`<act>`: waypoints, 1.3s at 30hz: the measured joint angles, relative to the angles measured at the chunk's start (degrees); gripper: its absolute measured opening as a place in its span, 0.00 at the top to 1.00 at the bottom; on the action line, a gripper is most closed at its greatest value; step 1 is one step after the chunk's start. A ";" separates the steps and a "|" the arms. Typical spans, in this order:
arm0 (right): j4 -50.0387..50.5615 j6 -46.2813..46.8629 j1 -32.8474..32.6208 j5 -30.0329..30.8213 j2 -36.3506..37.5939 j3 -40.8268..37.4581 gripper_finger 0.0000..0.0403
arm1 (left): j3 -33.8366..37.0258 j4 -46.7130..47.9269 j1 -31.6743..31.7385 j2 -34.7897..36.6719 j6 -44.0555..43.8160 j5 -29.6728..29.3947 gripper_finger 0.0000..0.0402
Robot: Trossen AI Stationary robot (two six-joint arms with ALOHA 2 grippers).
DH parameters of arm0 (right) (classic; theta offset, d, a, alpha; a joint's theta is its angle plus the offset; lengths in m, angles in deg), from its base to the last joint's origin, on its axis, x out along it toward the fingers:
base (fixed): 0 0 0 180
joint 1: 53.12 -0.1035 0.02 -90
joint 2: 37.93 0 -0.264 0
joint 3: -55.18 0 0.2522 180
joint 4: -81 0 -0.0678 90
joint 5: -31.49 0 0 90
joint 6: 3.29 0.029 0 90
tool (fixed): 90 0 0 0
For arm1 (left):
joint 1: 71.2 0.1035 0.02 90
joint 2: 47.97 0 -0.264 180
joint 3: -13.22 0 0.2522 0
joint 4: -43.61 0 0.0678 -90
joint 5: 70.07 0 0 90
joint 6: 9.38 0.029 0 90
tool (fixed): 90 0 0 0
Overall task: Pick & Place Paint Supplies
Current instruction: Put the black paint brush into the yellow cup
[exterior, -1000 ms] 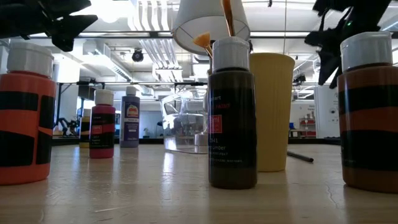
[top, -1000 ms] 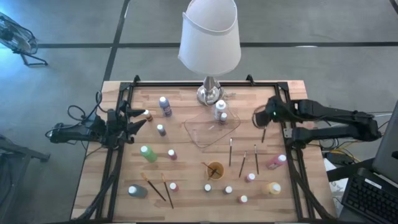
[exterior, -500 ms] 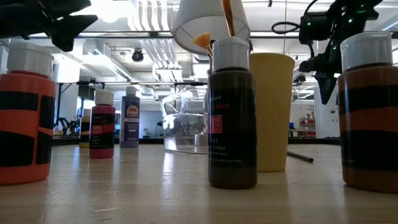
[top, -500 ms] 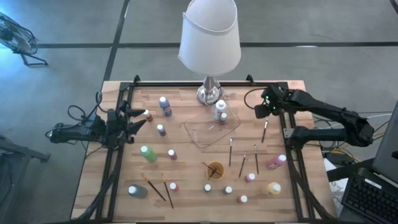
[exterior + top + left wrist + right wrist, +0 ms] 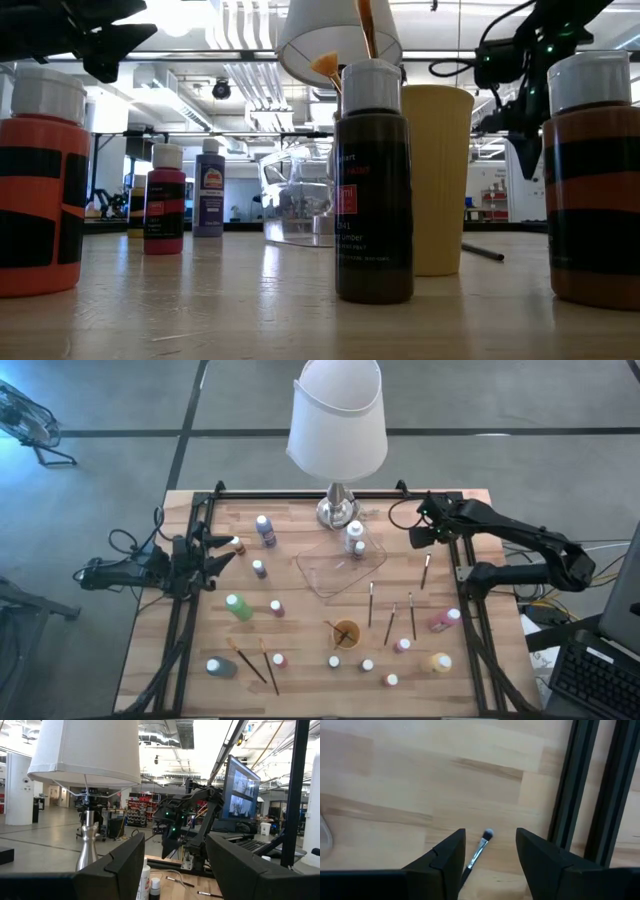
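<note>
Small white-capped paint bottles stand about the table, among them a purple one (image 5: 265, 528), a green one (image 5: 238, 606) and a pink one (image 5: 446, 619). Thin brushes lie flat on the wood, one (image 5: 426, 570) at the right, three nearer the middle and two at the front left. My right gripper (image 5: 418, 536) hangs open over the far right of the table, pointing steeply down. The right-hand brush's pale tip (image 5: 488, 834) shows on the table between its fingers, untouched. My left gripper (image 5: 226, 550) waits open at the left edge, holding nothing.
A lamp (image 5: 337, 420) stands at the far middle, with a clear tray (image 5: 340, 568) in front of it holding a white bottle (image 5: 356, 542). An orange cup (image 5: 347, 633) holds a brush. A black rail (image 5: 572, 795) runs along the right edge beside my right gripper.
My right arm has swung toward the table's far edge, sunk a little and tipped more steeply down; its gripper now hangs just beyond the right-hand brush's tip. Nothing on the table has moved.
</note>
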 joint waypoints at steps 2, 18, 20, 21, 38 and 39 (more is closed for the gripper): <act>0.01 0.01 0.00 0.00 -0.46 0.00 0.57 | 0.00 0.00 0.00 0.00 -0.01 0.00 0.46; 1.80 5.57 0.70 -1.46 -8.57 0.00 0.51 | 0.01 0.00 0.00 -0.01 0.01 0.00 0.46; 2.40 6.95 0.70 -1.31 -9.36 0.00 0.53 | 0.01 0.01 0.00 0.01 0.01 0.00 0.46; 2.43 7.65 0.70 -1.20 -9.61 0.00 0.53 | 0.00 0.00 0.01 0.00 0.00 0.00 0.46; -2.15 25.30 -5.93 -0.21 -8.87 -6.66 0.49 | -0.01 0.01 0.00 0.01 0.01 -0.01 0.46; -3.94 25.86 -6.14 0.19 -8.84 -7.58 0.48 | -0.01 0.00 0.01 -0.01 0.01 -0.01 0.46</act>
